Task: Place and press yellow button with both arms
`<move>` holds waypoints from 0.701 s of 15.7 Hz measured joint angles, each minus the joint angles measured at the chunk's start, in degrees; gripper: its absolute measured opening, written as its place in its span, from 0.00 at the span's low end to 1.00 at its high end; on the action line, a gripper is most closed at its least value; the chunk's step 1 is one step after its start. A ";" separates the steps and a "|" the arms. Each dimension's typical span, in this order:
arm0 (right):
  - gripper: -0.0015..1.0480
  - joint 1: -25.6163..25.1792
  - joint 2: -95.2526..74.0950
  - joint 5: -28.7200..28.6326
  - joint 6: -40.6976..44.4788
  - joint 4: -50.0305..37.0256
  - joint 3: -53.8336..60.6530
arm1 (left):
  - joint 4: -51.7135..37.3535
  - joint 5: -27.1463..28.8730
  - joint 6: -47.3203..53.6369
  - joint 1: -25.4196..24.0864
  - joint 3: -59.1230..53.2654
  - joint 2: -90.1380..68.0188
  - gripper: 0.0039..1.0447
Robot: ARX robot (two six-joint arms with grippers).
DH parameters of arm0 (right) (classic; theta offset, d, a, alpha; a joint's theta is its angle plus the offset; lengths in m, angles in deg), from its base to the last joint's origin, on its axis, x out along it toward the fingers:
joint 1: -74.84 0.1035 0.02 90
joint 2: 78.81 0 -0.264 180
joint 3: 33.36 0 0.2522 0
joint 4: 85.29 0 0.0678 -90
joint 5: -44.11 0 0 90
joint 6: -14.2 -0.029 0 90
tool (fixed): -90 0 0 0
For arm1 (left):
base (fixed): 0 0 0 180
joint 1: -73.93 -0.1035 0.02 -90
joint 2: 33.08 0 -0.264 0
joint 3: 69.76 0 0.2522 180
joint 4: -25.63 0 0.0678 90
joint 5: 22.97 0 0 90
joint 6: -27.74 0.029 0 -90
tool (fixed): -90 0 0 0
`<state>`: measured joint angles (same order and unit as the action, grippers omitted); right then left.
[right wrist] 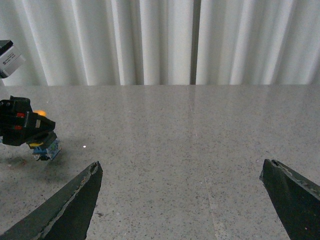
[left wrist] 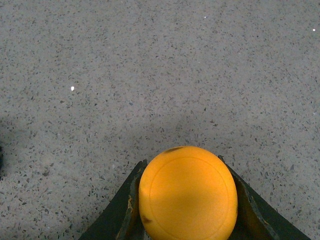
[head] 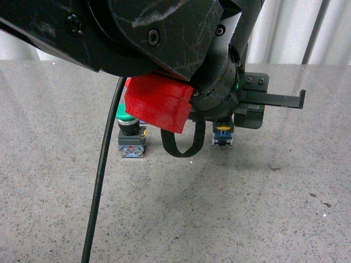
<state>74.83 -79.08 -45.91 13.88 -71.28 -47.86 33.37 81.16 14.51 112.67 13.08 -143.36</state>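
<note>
My left gripper [head: 237, 114] is shut on the yellow button [head: 222, 135] and holds it upright at the tabletop, right of the middle; I cannot tell if it touches. In the left wrist view the round yellow cap [left wrist: 187, 194] sits between the two black fingers [left wrist: 125, 212], and the left gripper [left wrist: 187, 202] is shut on it. The right wrist view shows the left gripper [right wrist: 22, 127] with the button's body [right wrist: 45, 147] far off to one side. My right gripper [right wrist: 182, 197] is open and empty above bare table, well apart from the button.
A green-capped button [head: 130, 134] stands on the grey speckled table [head: 247, 208] left of the yellow one. The left arm's black housing and a red block [head: 158, 107] fill the upper front view. A black cable [head: 101, 181] hangs down. White curtains [right wrist: 165, 40] stand behind the table.
</note>
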 joint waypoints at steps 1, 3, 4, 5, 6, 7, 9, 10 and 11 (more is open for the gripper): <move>0.94 0.00 0.00 0.00 -0.02 0.00 0.00 | -0.07 0.02 -0.09 0.00 0.00 -0.22 0.31; 0.94 0.00 0.00 0.00 -0.02 0.00 0.00 | 0.13 0.81 -1.11 0.00 0.15 -1.36 0.31; 0.94 0.00 0.00 0.00 -0.02 0.00 0.00 | 0.09 0.90 -1.77 0.00 0.24 -1.55 0.36; 0.94 0.00 0.00 0.00 -0.02 0.00 0.00 | 0.02 0.87 -1.88 0.00 0.35 -1.57 0.49; 0.94 0.00 0.00 0.00 -0.02 -0.02 0.00 | -0.44 0.42 -2.27 0.02 0.35 -1.57 0.63; 0.94 0.00 0.00 0.00 0.00 0.00 0.00 | -0.70 0.46 -2.45 0.09 0.46 -1.57 0.73; 0.94 0.00 0.00 0.00 0.00 0.00 0.00 | -1.46 0.46 -2.64 0.13 0.66 -1.51 0.90; 0.94 0.00 0.00 0.00 -0.02 0.00 0.00 | -1.92 0.50 -2.29 0.11 0.66 -1.16 0.96; 0.94 0.00 0.00 0.00 0.00 0.00 0.00 | -2.47 1.07 -1.49 0.04 0.66 -0.42 0.93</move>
<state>74.83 -79.08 -45.91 13.88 -71.28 -47.86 30.90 82.24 13.02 112.72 13.74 -143.78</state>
